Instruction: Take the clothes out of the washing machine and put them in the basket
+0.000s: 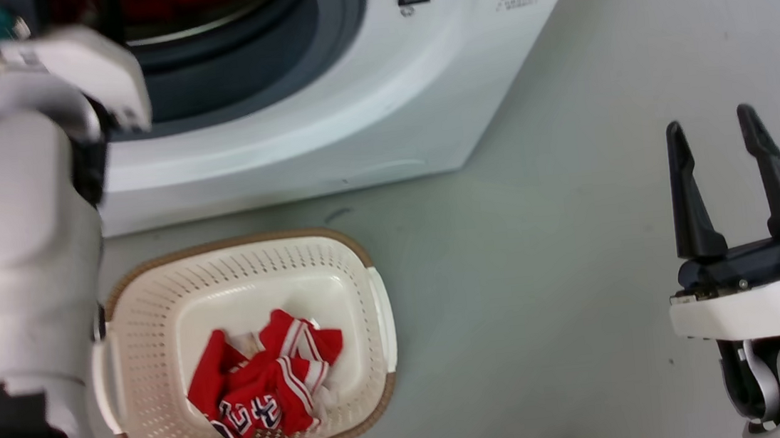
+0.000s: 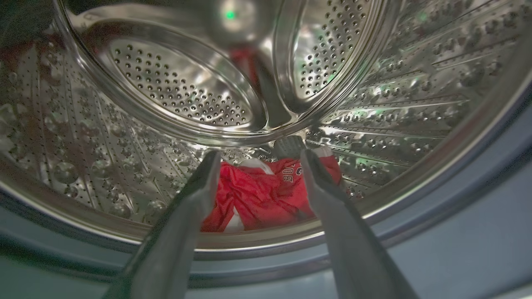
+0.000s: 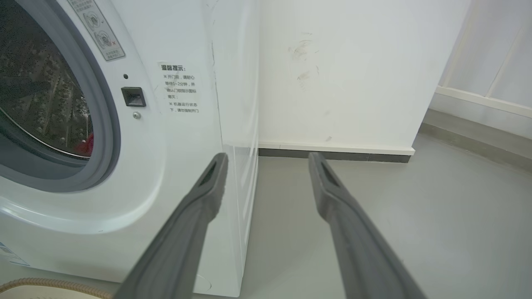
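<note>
**Left pincer**: fingers apart, nothing between them. It points into the drum of the washing machine. Its tips are just short of a red garment that lies crumpled on the drum bottom, close behind the front lip. Whether the tips touch the cloth cannot be told from the wrist view.

**Right pincer**: fingers apart, empty. It is held above the floor to the right of the machine, well apart from the work.

**Basket**: on the floor directly in front of the machine, below the port. One bundle of red clothes already lies inside, toward its near side.

Likely faults from this position:

1. **Thin grip.** The fabric looks thin and slippery. Closing on a single fold may let it slide out during withdrawal.
2. **Metal strike.** Reaching too deep would press the fingertips against the perforated steel.
3. **Snagging.** A trailing sleeve could drag over the grey door seal, pull free and drop on the floor between machine and basket.
4. **Partial lift.** Whether the heap is one piece or several cannot be told, so a piece may be left in the drum.
5. **Forearm contact.** The arm may strike the port rim while backing out.
</note>
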Controlling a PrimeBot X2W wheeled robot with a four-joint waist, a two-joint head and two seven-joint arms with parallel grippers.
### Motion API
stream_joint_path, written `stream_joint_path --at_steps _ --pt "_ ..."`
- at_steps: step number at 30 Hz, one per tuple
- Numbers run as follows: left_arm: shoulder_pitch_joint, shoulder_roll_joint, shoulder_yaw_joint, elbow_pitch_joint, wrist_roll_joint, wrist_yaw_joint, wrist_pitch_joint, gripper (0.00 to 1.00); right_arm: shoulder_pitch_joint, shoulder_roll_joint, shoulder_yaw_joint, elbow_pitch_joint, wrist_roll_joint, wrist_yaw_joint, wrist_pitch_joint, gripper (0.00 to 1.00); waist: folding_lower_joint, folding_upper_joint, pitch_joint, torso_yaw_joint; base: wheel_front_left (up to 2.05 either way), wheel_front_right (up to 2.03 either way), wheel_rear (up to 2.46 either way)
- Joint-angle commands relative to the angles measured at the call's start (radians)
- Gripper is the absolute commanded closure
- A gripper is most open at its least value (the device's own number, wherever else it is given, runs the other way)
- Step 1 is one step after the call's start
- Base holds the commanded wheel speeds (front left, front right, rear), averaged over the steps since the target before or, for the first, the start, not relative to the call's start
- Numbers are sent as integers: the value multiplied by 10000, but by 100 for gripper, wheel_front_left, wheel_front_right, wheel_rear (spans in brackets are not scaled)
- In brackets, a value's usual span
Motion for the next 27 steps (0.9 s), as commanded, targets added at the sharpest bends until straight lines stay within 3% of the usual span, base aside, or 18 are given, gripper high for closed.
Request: stream_joint_path --at_steps 1,12,22,27 --pt "-503 100 -33 318 71 -75 189 0 -219 9 9 -48 74 -7 -17 0 0 0 838 -462 0 0 0" --pt "-4476 1284 -458 2490 527 -597 2522 0 -959 15 189 -415 720 -7 -17 0 0 0 2783 -1282 0 0 0" --pt "-7052 1673 -765 3728 445 -968 5596 0 -1234 12 327 -838 1242 -7 -17 0 0 0 3921 -1856 0 0 0" --pt "-7750 1792 -1028 3941 564 -1045 6418 0 -1202 14 376 -984 1465 -7 -17 0 0 0 4281 -2104 0 0 0"
